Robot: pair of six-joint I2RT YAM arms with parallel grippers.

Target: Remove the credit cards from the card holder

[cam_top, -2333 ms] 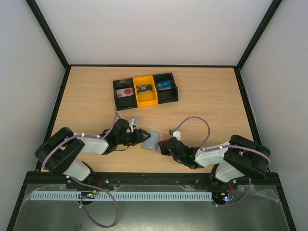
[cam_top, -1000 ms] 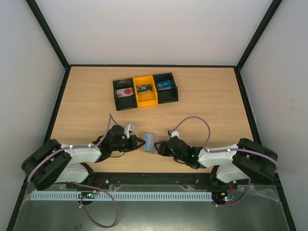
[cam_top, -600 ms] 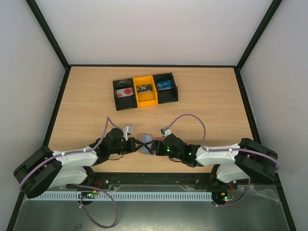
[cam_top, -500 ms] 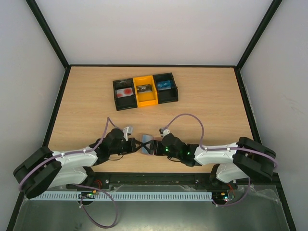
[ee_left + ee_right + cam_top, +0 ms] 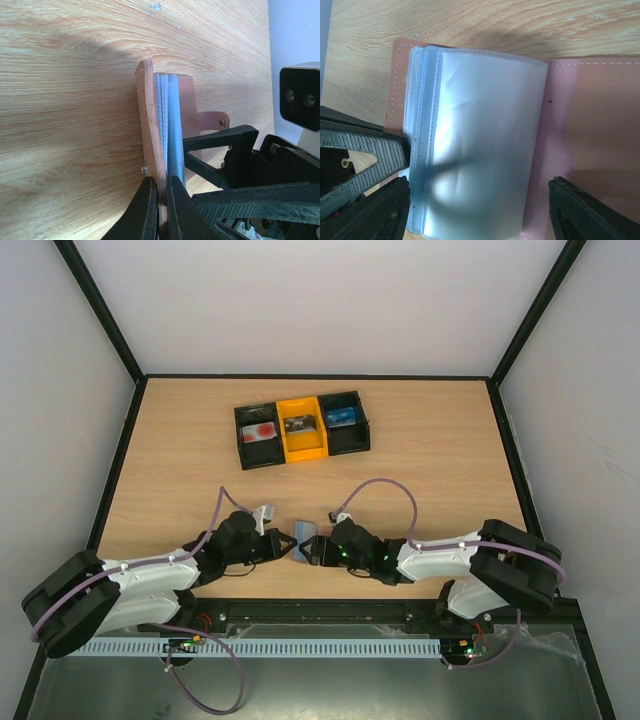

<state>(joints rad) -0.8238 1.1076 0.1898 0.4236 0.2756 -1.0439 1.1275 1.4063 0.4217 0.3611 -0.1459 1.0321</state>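
Near the middle of the counter's near edge, a small bifold card holder (image 5: 305,538) with pinkish-brown covers and blue-grey inner sleeves sits between two robot arms that meet over it. The left arm (image 5: 150,575) lies low, stretched inward along that edge. In its wrist view the left jaws are pressed together on the rim of one pinkish-brown cover (image 5: 149,125), holding the leaves fanned. The right arm (image 5: 440,558) mirrors it from the other side, forearm near level. The right jaws stand wide apart and grip nothing, with one finger (image 5: 382,212) off each side of the pale sleeves (image 5: 480,130). The holder lies straight ahead of the right jaws, its opened length running across the gap from finger to finger. That arm looks best placed to draw out a card while the left one anchors the cover. No credit card can be made out in the sleeves, and which edge holds their mouths cannot be told. A pale card with a red round mark (image 5: 260,430) lies in the left compartment of a black-and-yellow three-compartment tray (image 5: 303,454) well apart, toward the far edge.
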